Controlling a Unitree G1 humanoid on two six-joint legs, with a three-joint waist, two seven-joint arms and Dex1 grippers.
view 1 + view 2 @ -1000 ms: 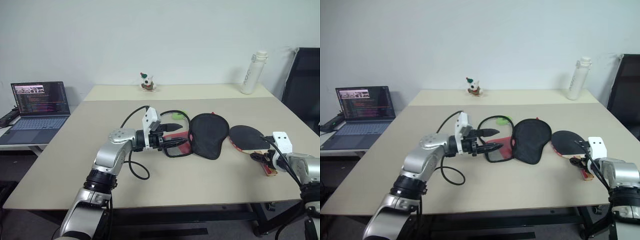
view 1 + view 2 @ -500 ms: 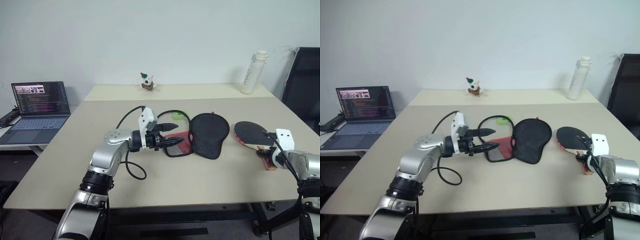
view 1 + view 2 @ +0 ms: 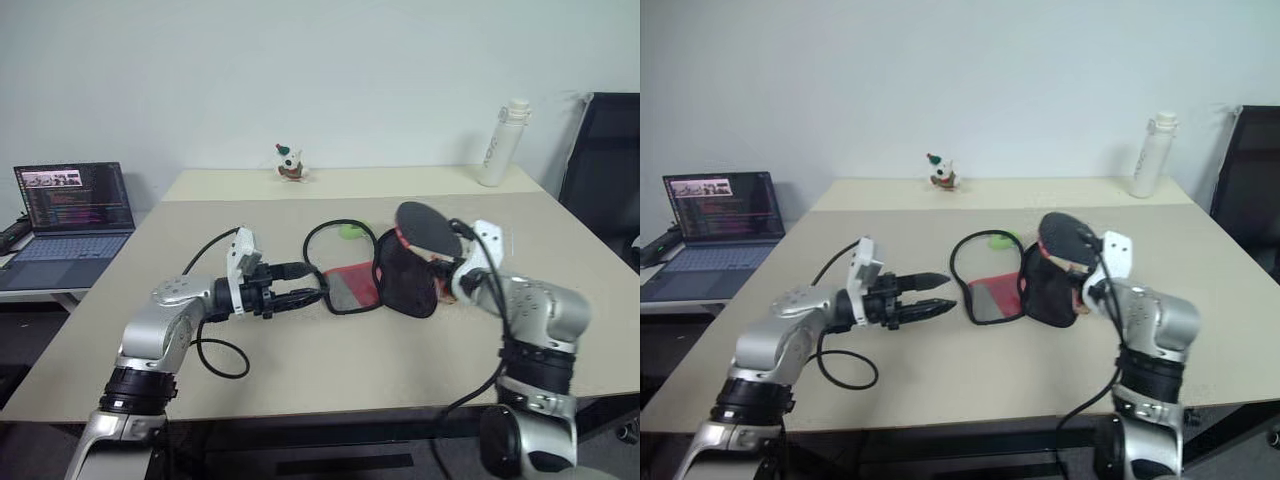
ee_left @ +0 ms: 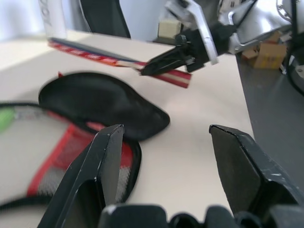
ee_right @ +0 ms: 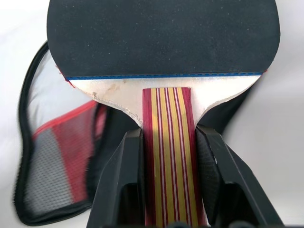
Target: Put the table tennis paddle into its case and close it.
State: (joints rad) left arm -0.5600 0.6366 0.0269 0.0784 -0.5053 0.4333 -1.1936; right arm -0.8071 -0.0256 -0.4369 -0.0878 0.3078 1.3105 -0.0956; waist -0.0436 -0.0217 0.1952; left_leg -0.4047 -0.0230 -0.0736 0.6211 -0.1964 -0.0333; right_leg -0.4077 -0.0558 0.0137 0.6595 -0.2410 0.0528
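Two grippers seen over table (image 3: 300, 370). Paddle (image 3: 428, 228) is held by its handle in R gripper (image 5: 166, 156), jaws clamped on it, lifted just above case (image 3: 385, 280). Case lies unzipped, flat on table, mesh side spread toward L gripper (image 3: 310, 283). L gripper hangs beside case, jaws apart, nothing held.

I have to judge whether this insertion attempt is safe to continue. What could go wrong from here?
1. The right gripper holds the table tennis paddle only by its handle, above the case; it could tilt or slip on insertion.
2. The case lies flopped open on the table with nothing holding it. The left gripper is open beside it, so the paddle may push the case away.
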